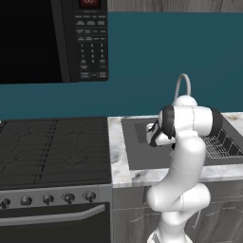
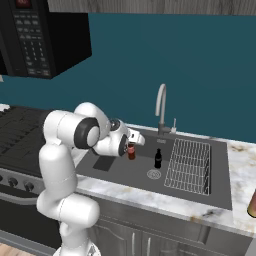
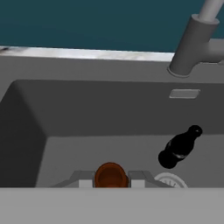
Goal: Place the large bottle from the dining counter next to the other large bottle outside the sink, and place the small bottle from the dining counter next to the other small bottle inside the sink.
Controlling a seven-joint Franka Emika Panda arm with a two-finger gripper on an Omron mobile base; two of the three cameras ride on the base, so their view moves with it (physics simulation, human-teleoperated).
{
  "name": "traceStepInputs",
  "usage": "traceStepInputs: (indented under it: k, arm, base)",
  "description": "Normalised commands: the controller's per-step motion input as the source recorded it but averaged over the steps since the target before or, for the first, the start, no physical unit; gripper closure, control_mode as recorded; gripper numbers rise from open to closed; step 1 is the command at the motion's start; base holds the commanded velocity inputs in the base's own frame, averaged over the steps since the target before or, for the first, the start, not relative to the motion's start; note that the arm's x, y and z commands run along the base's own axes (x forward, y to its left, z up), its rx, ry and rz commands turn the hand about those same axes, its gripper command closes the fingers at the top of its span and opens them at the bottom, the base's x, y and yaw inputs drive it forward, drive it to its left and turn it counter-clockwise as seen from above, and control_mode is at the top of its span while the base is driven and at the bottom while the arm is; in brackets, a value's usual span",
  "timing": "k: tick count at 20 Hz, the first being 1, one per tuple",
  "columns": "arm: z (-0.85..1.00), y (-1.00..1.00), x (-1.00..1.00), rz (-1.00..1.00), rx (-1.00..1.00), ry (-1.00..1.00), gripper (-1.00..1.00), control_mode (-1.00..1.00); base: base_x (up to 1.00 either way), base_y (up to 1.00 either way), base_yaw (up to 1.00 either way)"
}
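My gripper point(image 2: 131, 148) hangs over the left part of the sink basin point(image 2: 115, 172), shut on a small reddish-brown bottle point(image 2: 131, 151). In the hand view that bottle's top point(image 3: 111, 174) sits between the two fingertips point(image 3: 85, 178), above the basin floor. A small black bottle point(image 2: 158, 158) stands upright inside the sink, just right of the held one and apart from it; the hand view shows the black bottle point(image 3: 178, 148) close to the drain point(image 3: 171, 180). On the counter at the far right edge stands a brown object point(image 2: 252, 204), cut off by the frame, which looks like the large bottle.
A wire rack point(image 2: 188, 165) fills the sink's right half. The faucet point(image 2: 161, 107) rises behind the basin. A stove point(image 1: 52, 147) lies left of the sink, with a microwave point(image 1: 52, 38) above it. A marble counter strip point(image 1: 118, 156) separates stove and sink.
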Motion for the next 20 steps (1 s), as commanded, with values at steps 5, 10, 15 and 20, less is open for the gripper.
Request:
traceStepInputs:
  k: [5,10,15,20]
  arm:
    - [-0.20,-0.11,0.02,0.00,0.00,0.00,1.00,-1.00]
    - [-0.21,-0.14,0.07,0.00,0.00,0.00,1.00,-1.00]
    - [-0.23,-0.14,0.13,0.00,0.00,0.00,1.00,-1.00]
    - [-0.24,-0.16,0.12,0.00,0.00,0.00,1.00,-1.00]
  base:
    - [0.00,0.00,0.00]
    - [0.00,0.00,0.00]
    - [0.00,0.00,0.00]
    - [0.00,0.00,0.00]
